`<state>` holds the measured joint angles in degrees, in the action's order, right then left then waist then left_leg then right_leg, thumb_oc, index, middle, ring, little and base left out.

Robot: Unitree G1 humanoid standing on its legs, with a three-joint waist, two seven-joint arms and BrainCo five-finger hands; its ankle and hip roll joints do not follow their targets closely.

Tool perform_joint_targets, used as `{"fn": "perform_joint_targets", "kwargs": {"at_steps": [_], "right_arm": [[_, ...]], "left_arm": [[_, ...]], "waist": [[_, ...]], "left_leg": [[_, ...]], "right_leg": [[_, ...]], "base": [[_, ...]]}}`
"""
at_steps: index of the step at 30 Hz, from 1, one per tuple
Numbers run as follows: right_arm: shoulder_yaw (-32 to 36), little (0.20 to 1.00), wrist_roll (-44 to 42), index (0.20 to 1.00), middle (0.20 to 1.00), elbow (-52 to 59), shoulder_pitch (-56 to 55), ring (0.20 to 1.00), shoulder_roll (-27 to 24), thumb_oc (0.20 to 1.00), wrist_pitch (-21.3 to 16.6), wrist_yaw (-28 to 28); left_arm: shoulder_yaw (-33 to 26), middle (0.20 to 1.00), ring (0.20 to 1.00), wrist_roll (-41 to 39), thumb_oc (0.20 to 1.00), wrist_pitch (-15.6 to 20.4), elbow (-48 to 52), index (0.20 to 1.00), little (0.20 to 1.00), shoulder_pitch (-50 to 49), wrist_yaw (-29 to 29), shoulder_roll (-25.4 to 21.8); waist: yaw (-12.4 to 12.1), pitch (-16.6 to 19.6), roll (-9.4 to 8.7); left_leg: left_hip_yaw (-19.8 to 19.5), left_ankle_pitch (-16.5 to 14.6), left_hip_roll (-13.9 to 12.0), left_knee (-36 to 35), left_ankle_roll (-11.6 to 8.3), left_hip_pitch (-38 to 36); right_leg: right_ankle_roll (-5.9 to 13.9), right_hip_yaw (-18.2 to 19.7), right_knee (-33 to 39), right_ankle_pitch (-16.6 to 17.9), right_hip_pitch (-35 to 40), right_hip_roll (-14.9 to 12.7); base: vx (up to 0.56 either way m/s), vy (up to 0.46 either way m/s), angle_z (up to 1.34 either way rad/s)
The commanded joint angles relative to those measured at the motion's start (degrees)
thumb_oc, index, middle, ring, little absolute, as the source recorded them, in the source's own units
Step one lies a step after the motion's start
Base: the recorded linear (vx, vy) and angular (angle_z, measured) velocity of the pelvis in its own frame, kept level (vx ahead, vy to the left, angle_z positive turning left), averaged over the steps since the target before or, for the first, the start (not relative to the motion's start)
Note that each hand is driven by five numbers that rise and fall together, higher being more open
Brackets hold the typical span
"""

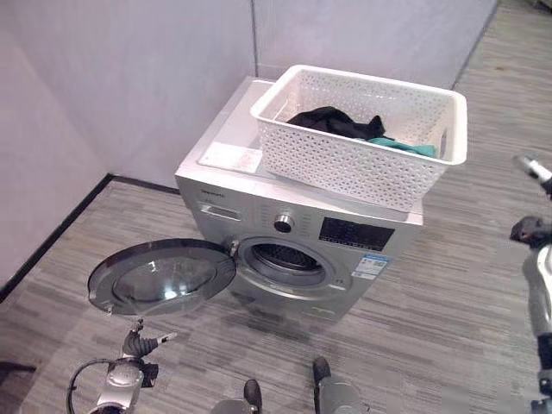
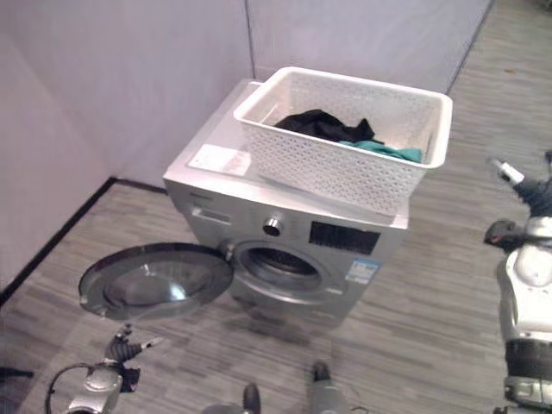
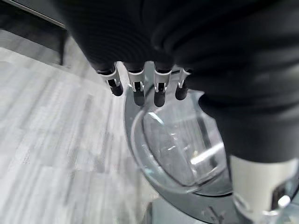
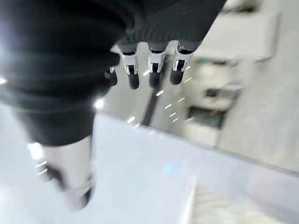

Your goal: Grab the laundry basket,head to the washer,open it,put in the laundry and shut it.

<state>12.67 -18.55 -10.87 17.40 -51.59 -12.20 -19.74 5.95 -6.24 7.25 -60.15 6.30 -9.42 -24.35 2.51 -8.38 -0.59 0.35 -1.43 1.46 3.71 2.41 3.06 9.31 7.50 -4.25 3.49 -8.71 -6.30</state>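
Washer (image 1: pixel 293 233) door (image 1: pixel 162 276) stood open; white basket (image 1: pixel 362 134) w/ laundry (image 1: pixel 336 122) sat on top. Left hand (image 3: pixel 140 86) & right hand (image 4: pixel 152 70) loose-fingered, empty. Best: lift clothes, feed into drum (image 1: pixel 283 257).

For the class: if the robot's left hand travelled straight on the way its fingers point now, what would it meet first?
Most likely the open washer door: the left hand has straight fingers aimed at its glass and rim. The gap between them is hard to judge.

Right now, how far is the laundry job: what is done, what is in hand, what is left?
Done: the basket sits on the washer, and the door is swung open. In hand: nothing; the left hand hangs open below the door, the right hand is off to the side. Left: move the clothes from the basket into the drum, then shut the door.
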Motion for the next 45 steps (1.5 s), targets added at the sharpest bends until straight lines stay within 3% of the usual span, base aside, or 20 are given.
{"fn": "perform_joint_targets", "kwargs": {"at_steps": [1,4,5,6,7,10,14,16,17,18,19,20,21,22,23,27,30,40,45], "right_arm": [[-3.32,1.0,3.62,1.0,1.0,-3.82,9.21,1.0,-8.55,1.0,0.07,0.85],[-12.9,1.0,2.58,1.0,1.0,-9.99,19.06,1.0,-14.28,1.0,1.88,3.88],[-12.9,1.0,2.58,1.0,1.0,-9.99,19.06,1.0,-14.28,1.0,1.88,3.88],[-22.75,1.0,1.72,1.0,1.0,-16.28,27.8,1.0,-16.49,1.0,3.62,7.09],[-25.32,1.0,1.92,1.0,1.0,-18.08,29.35,1.0,-16.87,1.0,4.48,8.47],[-35.43,1.0,4.05,1.0,1.0,-19.06,35.37,1.0,-19.15,1.0,7.21,13.09],[-48.75,1.0,4.42,1.0,1.0,-23.35,45.32,1.0,-21.0,1.0,8.7,19.03],[-54.37,1.0,2.1,1.0,1.0,-24.97,48.52,1.0,-24.09,1.0,10.39,22.75],[-57.28,1.0,2.1,1.0,1.0,-25.9,49.59,1.0,-25.66,1.0,10.82,24.16],[-58.78,1.0,2.64,1.0,1.0,-27.19,49.92,1.0,-27.04,1.0,11.22,25.03],[-59.67,1.0,3.45,1.0,1.0,-27.29,49.67,1.0,-28.86,1.0,10.88,25.6],[-61.18,1.0,5.61,1.0,1.0,-28.09,50.14,1.0,-30.26,1.0,11.47,26.42],[-60.93,1.0,8.99,1.0,1.0,-31.83,48.53,1.0,-28.51,1.0,11.47,28.1],[-61.13,1.0,8.97,1.0,1.0,-31.88,48.73,1.0,-28.48,1.0,11.46,28.11],[-61.7,1.0,10.44,1.0,1.0,-32.62,48.37,1.0,-28.14,1.0,11.19,28.82],[-65.61,1.0,14.67,1.0,1.0,-38.04,51.93,1.0,-25.43,1.0,11.73,29.82],[-64.69,1.0,15.8,1.0,1.0,-40.23,51.71,1.0,-23.71,1.0,12.09,30.29],[-66.12,1.0,17.31,1.0,1.0,-36.01,50.29,1.0,-26.23,1.0,11.98,32.86],[-68.67,1.0,16.94,1.0,1.0,-39.86,53.13,1.0,-22.87,1.0,12.11,32.57]], "left_arm": [[2.39,1.0,1.0,2.87,1.0,0.81,0.35,1.0,1.0,3.27,0.12,-2.31],[3.87,1.0,1.0,1.22,1.0,1.04,0.54,1.0,1.0,1.06,1.26,-0.3],[3.87,1.0,1.0,1.22,1.0,1.04,0.54,1.0,1.0,1.06,1.26,-0.3],[4.55,1.0,1.0,-1.61,1.0,1.36,1.19,1.0,1.0,-0.76,2.31,1.53],[4.89,1.0,1.0,-2.33,1.0,1.46,0.95,1.0,1.0,-1.4,2.64,2.23],[4.28,1.0,1.0,-5.43,1.0,1.27,-0.62,1.0,1.0,-3.16,2.87,4.91],[4.37,1.0,1.0,-6.92,1.0,0.37,-4.19,1.0,1.0,-3.97,3.73,6.21],[4.37,1.0,1.0,-7.42,1.0,-0.43,-4.85,1.0,1.0,-3.94,5.21,5.86],[4.53,1.0,1.0,-7.34,1.0,-0.78,-5.44,1.0,1.0,-4.04,5.77,5.71],[4.35,1.0,1.0,-7.37,1.0,-1.05,-6.66,1.0,1.0,-3.95,6.3,5.82],[4.23,1.0,1.0,-7.31,1.0,-1.24,-7.24,1.0,1.0,-3.05,6.56,5.79],[4.05,1.0,1.0,-6.58,1.0,-1.48,-7.78,1.0,1.0,-2.78,7.39,5.55],[4.4,1.0,1.0,-5.24,1.0,-1.76,-7.76,1.0,1.0,-3.28,7.6,4.86],[4.36,1.0,1.0,-5.24,1.0,-1.76,-7.76,1.0,1.0,-3.28,7.6,4.89],[4.08,1.0,1.0,-5.16,1.0,-1.49,-8.17,1.0,1.0,-3.46,7.57,4.95],[1.88,1.0,1.0,-6.11,1.0,-1.25,-9.73,1.0,1.0,-5.27,8.07,4.75],[-0.18,1.0,1.0,-6.75,1.0,-1.19,-11.34,1.0,1.0,-6.53,8.15,3.65],[-1.47,1.0,1.0,-8.96,1.0,-1.19,-10.09,1.0,1.0,-6.85,9.45,3.5],[-0.15,1.0,1.0,-12.32,1.0,0.11,-6.49,1.0,1.0,-5.98,8.94,3.85]], "waist": [[-1.04,-2.0,-2.56],[-2.38,-1.63,-4.09],[-2.38,-1.63,-4.09],[-3.08,-1.02,-5.57],[-3.47,-0.58,-6.34],[-3.38,1.19,-7.33],[-2.74,2.47,-7.77],[-1.79,2.08,-8.36],[-1.02,1.8,-8.4],[0.12,1.75,-8.35],[1.3,1.4,-8.11],[2.05,1.36,-7.79],[1.06,1.08,-7.57],[1.17,1.22,-7.57],[0.93,1.55,-7.36],[0.31,2.35,-6.37],[-0.28,2.59,-6.1],[0.3,1.32,-5.07],[-0.42,-0.41,-4.9]], "left_leg": [[-4.91,-12.22,3.83,6.83,0.3,-4.21],[-8.12,-13.25,3.66,7.48,-0.42,-5.79],[-8.12,-13.25,3.66,7.48,-0.42,-5.79],[-10.46,-13.38,3.51,6.65,-1.3,-7.41],[-11.3,-13.42,3.38,6.43,-1.54,-7.97],[-14.75,-13.33,0.01,5.73,-3.49,-9.73],[-16.66,-9.24,-6.01,7.15,-6.48,-8.96],[-13.94,-6.79,-7.83,9.63,-6.61,-6.19],[-10.11,-6.52,-9.59,8.99,-6.67,-5.86],[-4.37,-6.01,-11.85,5.65,-6.92,-6.29],[2.33,-1.83,-15.13,2.69,-8.14,-4.52],[7.38,-0.18,-17.73,-0.21,-8.87,-5.37],[4.56,0.65,-17.04,-1.39,-9.73,-4.91],[4.51,0.74,-16.97,-1.42,-9.71,-4.73],[2.4,-0.58,-16.21,-2.39,-9.61,-4.73],[5.68,-0.07,-15.68,-4.86,-9.8,-6.15],[6.7,0.37,-15.7,-5.43,-9.89,-6.72],[6.93,1.95,-16.14,-6.3,-10.31,-6.49],[6.81,2.99,-16.48,-6.06,-10.53,-5.1]], "right_leg": [[2.1,3.24,2.42,2.58,-7.19,-2.53],[2.3,2.65,4.99,3.86,-6.69,-3.11],[2.3,2.65,4.99,3.86,-6.69,-3.11],[2.21,3.02,4.92,4.14,-5.15,-2.74],[2.2,3.62,4.26,4.63,-4.61,-2.5],[1.13,4.0,0.64,3.03,-3.94,0.38],[-1.27,-2.2,-1.13,-1.12,-1.27,2.62],[-2.32,-4.67,-1.02,-2.52,-0.06,2.79],[-2.67,-6.28,-1.17,-3.56,0.49,2.78],[-2.64,-7.92,-1.03,-4.42,1.0,2.41],[-2.38,-10.62,-0.84,-5.06,1.41,1.18],[-2.43,-11.4,-1.77,-5.35,1.05,0.64],[-2.39,-11.77,-1.88,-5.21,0.99,0.81],[-2.38,-11.8,-1.84,-5.15,0.85,0.74],[-2.2,-11.58,-1.6,-4.85,0.77,0.64],[-1.64,-11.45,-0.56,-3.47,0.36,-0.36],[-1.58,-11.02,0.0,-2.91,-0.18,-0.5],[-1.73,-9.9,-0.7,-2.87,-2.7,0.17],[-1.76,-8.94,-1.02,-2.23,-5.21,0.98]], "base": [[0.19,-0.171,0.7],[0.16,-0.172,0.45],[0.21,-0.242,0.58],[0.21,-0.234,0.48],[0.3,-0.349,0.57],[0.26,-0.339,0.69],[0.19,-0.354,0.83],[0.07,-0.264,1.07],[0.05,-0.18,1.11],[0.0,-0.089,1.39],[-0.04,0.0,1.9],[-0.08,0.045,1.85],[-0.05,0.044,1.58],[-0.02,0.015,0.92],[0.01,0.026,0.06],[0.02,0.062,-0.12],[0.02,0.02,-0.18],[0.0,-0.006,-0.12],[-0.05,-0.024,-0.2]]}}
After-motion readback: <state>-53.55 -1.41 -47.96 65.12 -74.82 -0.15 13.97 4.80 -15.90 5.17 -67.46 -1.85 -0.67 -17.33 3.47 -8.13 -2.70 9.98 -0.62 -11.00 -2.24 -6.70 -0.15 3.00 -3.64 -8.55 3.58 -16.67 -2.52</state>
